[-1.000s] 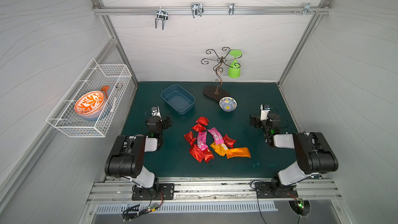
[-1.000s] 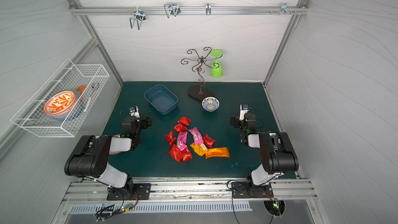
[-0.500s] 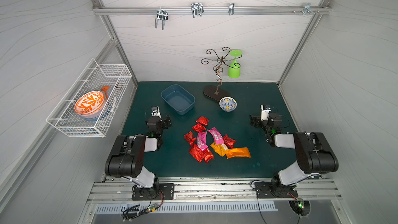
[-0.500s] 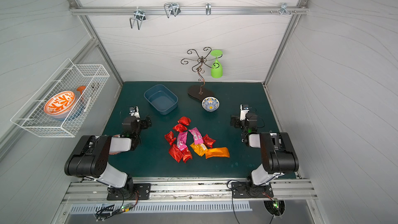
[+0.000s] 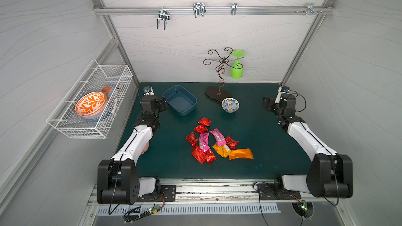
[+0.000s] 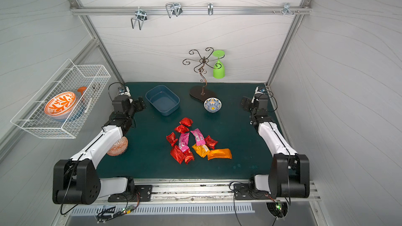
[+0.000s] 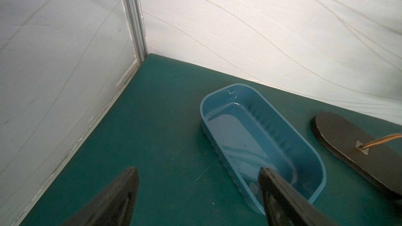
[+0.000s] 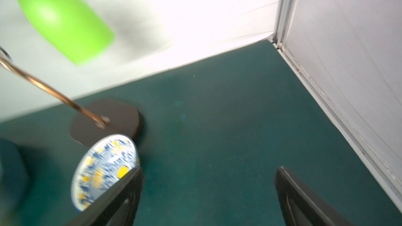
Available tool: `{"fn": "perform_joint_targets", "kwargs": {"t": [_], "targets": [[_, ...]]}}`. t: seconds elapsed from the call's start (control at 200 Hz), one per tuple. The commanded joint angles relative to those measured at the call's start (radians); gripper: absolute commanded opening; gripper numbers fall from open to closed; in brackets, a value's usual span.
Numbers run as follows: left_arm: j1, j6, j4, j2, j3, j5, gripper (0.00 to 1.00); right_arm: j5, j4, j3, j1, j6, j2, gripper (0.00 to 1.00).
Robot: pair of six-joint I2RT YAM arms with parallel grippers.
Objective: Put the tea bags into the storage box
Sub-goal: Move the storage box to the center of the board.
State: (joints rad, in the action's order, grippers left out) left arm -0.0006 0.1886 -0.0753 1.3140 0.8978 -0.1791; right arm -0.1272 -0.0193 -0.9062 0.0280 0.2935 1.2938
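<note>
Tea bags (image 5: 203, 142) of crinkly foil cluster near the round-cornered storage box (image 5: 184, 111); both arms' jaws apart.

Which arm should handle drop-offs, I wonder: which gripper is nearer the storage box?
Left. The left gripper sits right beside the storage box; the right gripper is far off, beyond the patterned bowl.

Top views overhead; left wrist close, shares storage box (image 7: 235, 135).

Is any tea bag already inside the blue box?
No, the box is empty; all tea bags lie in a heap outside it.
</note>
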Motion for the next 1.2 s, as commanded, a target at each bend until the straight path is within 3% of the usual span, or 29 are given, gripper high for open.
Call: {"fn": "perform_joint_targets", "kwargs": {"t": [0.0,0.165,0.31,0.39,0.575,0.685,0.925,1.196], "targets": [[-0.030,0.089,0.180,0.067,0.084,0.085,0.90,0.094,0.254,0.007,-0.028,0.159,-0.041,0.99],[-0.122,0.085,0.239,0.229,0.247,0.151,0.76,0.167,0.294,0.089,0.016,0.202,-0.159,0.97],[-0.172,0.122,0.307,0.400,0.412,0.176,0.41,0.082,0.415,0.094,0.202,0.155,-0.202,0.88],[-0.189,0.140,0.341,0.490,0.493,0.148,0.31,0.060,0.460,0.090,0.300,0.151,-0.209,0.81],[-0.215,0.151,0.521,0.719,0.733,0.143,0.26,0.036,0.533,0.052,0.477,0.135,-0.199,0.78],[-0.225,0.160,0.570,0.802,0.800,0.185,0.25,0.058,0.577,0.024,0.538,0.107,-0.175,0.77],[-0.277,0.161,0.534,0.802,0.720,0.298,0.27,0.117,0.594,0.021,0.644,0.067,-0.113,0.71],[-0.365,0.205,0.468,0.710,0.564,0.367,0.26,0.128,0.514,-0.011,0.757,0.043,-0.011,0.70]]}}
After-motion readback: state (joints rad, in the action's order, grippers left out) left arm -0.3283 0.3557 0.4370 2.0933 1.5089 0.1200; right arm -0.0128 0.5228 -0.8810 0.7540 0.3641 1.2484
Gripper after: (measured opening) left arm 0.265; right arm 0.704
